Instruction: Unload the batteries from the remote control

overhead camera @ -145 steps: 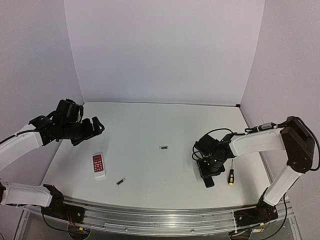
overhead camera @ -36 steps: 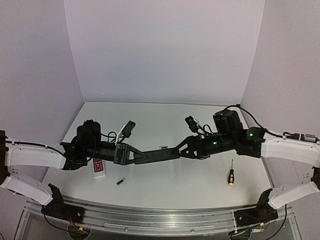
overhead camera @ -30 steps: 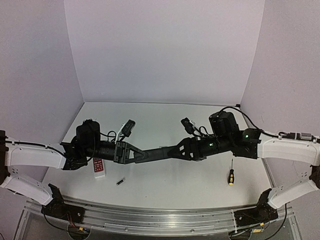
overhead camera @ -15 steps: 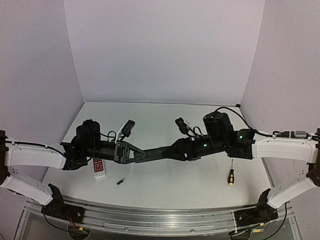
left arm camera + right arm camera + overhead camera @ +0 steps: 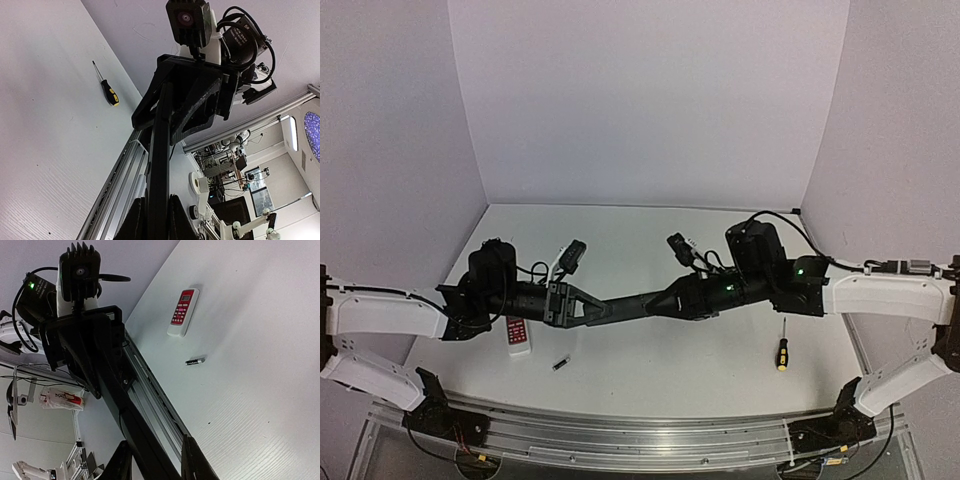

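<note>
A long black remote control [image 5: 625, 303] hangs in the air above the table, held at both ends. My left gripper [image 5: 580, 309] is shut on its left end, and in the left wrist view the bar runs up from between the fingers [image 5: 157, 225]. My right gripper [image 5: 667, 300] is shut on the other end, its fingers [image 5: 156, 462] against the remote's sides. One battery [image 5: 561, 362] lies on the table near the front left; the right wrist view shows that battery [image 5: 195, 361] too. Any batteries inside the remote are hidden.
A small white remote with a red face [image 5: 517, 333] lies on the table under my left arm. A yellow-and-black screwdriver [image 5: 782, 350] lies at the front right. The metal rail [image 5: 620, 440] runs along the table's near edge.
My right gripper slid left along the black remote and closed its jaws on that end. The left gripper kept its grip and shifted slightly left.
</note>
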You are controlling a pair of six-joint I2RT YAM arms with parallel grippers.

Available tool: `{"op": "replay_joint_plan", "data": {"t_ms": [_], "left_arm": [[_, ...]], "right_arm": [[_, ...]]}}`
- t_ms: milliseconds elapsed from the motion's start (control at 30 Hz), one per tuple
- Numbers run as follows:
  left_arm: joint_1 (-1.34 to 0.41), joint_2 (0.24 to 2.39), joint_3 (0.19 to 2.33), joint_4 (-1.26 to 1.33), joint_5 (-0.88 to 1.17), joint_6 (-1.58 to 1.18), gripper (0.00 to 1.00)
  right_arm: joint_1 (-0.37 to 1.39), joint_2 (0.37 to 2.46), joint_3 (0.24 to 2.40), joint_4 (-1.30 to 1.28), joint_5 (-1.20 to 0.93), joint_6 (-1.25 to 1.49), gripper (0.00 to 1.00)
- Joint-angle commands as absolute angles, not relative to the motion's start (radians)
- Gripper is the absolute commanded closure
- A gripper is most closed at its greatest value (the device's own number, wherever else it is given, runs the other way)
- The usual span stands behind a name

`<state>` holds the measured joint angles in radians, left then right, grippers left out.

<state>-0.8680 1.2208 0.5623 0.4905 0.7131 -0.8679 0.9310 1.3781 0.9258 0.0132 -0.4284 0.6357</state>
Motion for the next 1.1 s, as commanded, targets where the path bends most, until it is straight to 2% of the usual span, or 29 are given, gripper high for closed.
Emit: {"op": "replay_joint_plan", "data": {"t_ms": [0, 100, 367, 633, 1067], "left_arm": [[-0.879, 1.182, 0.565, 0.560, 0.740, -0.883, 1.00], [-0.879, 1.162, 0.551, 0.574, 0.749, -0.879, 1.00], [-0.879, 1.121, 0.542, 0.558, 0.762, -0.871, 1.00], [-0.879, 1.105, 0.532, 0.552, 0.761, -0.873, 1.00], [-0.879, 1.131, 0.536, 0.539, 0.757, -0.913, 1.00]], "right_arm": [[0.943, 1.382, 0.954, 0.043, -0.385, 0.640, 0.76], [0.943, 1.363, 0.941, 0.028, -0.342, 0.643, 0.74], [0.942, 1.339, 0.961, -0.142, -0.197, 0.618, 0.57], [0.943, 1.342, 0.975, -0.184, -0.171, 0.610, 0.55], [0.946, 1.400, 1.029, -0.144, -0.316, 0.593, 0.51]]}}
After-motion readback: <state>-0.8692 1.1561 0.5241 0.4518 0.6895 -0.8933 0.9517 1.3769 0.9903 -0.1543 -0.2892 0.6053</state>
